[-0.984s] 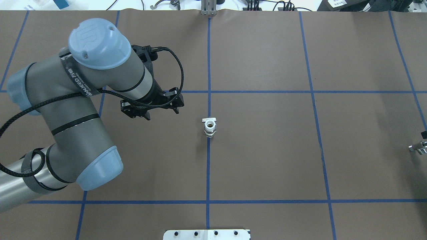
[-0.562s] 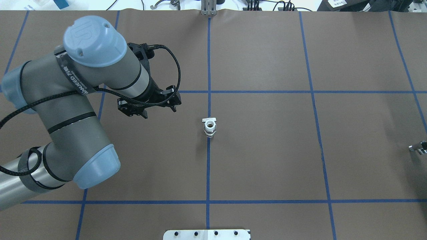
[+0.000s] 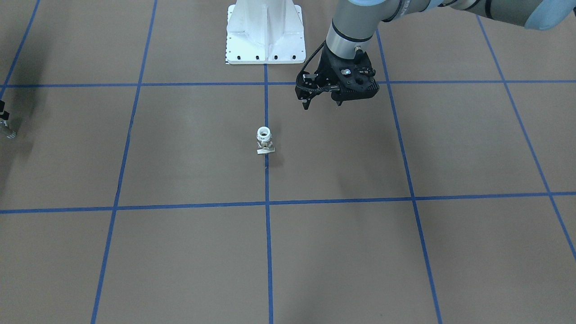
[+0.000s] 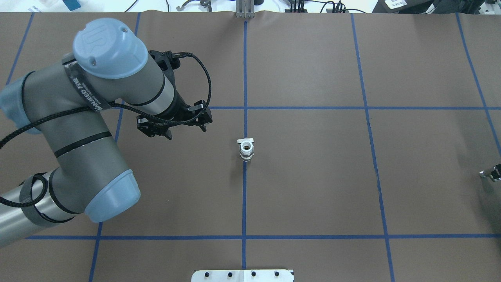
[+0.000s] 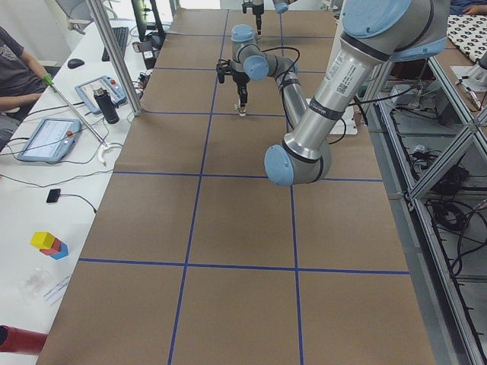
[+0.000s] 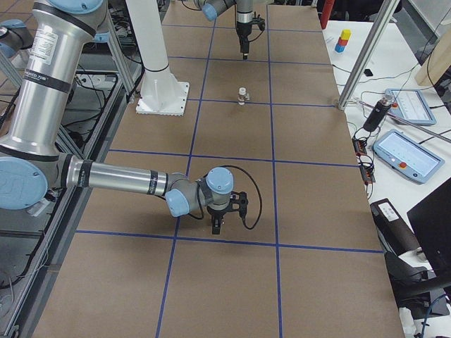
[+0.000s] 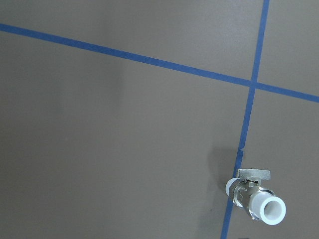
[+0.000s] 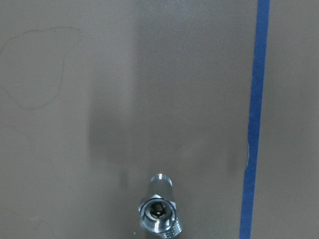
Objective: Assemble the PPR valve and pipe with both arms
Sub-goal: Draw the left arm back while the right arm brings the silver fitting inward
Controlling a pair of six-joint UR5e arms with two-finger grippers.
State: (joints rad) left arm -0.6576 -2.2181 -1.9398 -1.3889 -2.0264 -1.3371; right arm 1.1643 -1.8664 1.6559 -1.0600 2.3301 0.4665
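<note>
Left tool (image 4: 186,133) hovering — PPR valve (image 4: 246,150) upright.

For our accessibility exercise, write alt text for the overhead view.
A small white-and-metal valve sits on the centre tape line of a brown table. The left gripper, open and empty, hovers to its left; a silvery pipe peeks in at the right edge.

Left gripper (image 4: 186,133) hovering in place, clear of the valve (image 4: 246,149), right gripper (image 6: 217,227) slipped past the overhead view's edge, only its pipe (image 4: 490,172) showing.
</note>
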